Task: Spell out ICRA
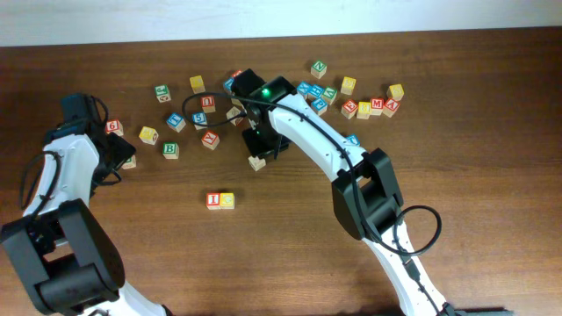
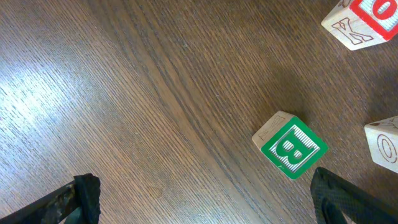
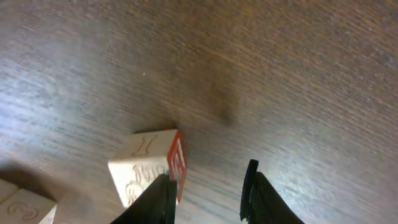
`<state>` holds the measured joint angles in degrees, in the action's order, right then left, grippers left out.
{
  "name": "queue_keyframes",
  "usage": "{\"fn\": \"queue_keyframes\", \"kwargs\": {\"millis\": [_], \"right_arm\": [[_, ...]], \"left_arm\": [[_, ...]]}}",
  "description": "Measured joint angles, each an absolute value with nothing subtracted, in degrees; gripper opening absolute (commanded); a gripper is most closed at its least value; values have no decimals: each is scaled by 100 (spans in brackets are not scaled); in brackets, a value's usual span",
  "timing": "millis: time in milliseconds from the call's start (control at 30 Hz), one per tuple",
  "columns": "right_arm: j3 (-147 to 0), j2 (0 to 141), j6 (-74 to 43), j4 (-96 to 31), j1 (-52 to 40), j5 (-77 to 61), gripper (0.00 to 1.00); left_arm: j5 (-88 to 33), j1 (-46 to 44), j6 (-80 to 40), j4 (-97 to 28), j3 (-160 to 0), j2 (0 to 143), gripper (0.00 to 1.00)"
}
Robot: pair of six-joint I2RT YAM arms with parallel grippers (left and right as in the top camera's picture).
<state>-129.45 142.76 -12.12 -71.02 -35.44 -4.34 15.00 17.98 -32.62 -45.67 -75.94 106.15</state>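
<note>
A red-lettered I cube (image 1: pixel 213 200) and a yellow-faced C cube (image 1: pixel 227 200) sit side by side, touching, at the table's front middle. My right gripper (image 1: pixel 262 146) (image 3: pixel 208 190) hovers low over bare wood, its jaws apart with nothing between them. A wooden cube with one red-framed face (image 3: pixel 149 168) (image 1: pixel 256 162) lies just outside its left finger; I cannot read its letter. My left gripper (image 1: pixel 120 154) (image 2: pixel 202 199) stands wide open over the table at the left. The R and A cubes are too small to pick out.
Scattered cubes lie across the back of the table, a loose group (image 1: pixel 189 118) left of the right arm and a cluster (image 1: pixel 369 105) at the right. A green B cube (image 2: pixel 290 147) (image 1: pixel 170 150) lies ahead of my left gripper, with a red-faced K cube (image 2: pixel 360 22) beyond.
</note>
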Motion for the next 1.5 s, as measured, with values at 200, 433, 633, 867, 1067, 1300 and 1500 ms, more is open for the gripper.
{"fn": "queue_keyframes", "kwargs": {"millis": [200, 433, 633, 867, 1067, 1300, 1500], "right_arm": [[-12886, 14267, -1210, -7022, -3529, -384, 28], [-12866, 14265, -1337, -7017, -3406, -237, 29], [-12704, 14333, -1354, -7039, -3315, -38, 29], [-12704, 14333, -1483, -7196, -3315, 108, 30], [-12704, 14335, -1894, -7456, -3326, -99, 33], [-12704, 14335, -1975, -7454, -3607, -593, 33], [-12704, 14335, -1977, -7299, -3892, -685, 34]], "left_arm": [[1498, 1798, -3262, -4567, -7594, 10615, 99], [1498, 1798, -3262, -4567, -7594, 10615, 99], [1498, 1798, -3262, -4567, -7594, 10615, 100], [1500, 1798, -3262, -4567, -7594, 10615, 99], [1498, 1798, -3262, -4567, -7594, 10615, 99], [1500, 1798, -3262, -4567, -7594, 10615, 99], [1500, 1798, -3262, -4567, -7594, 10615, 99]]}}
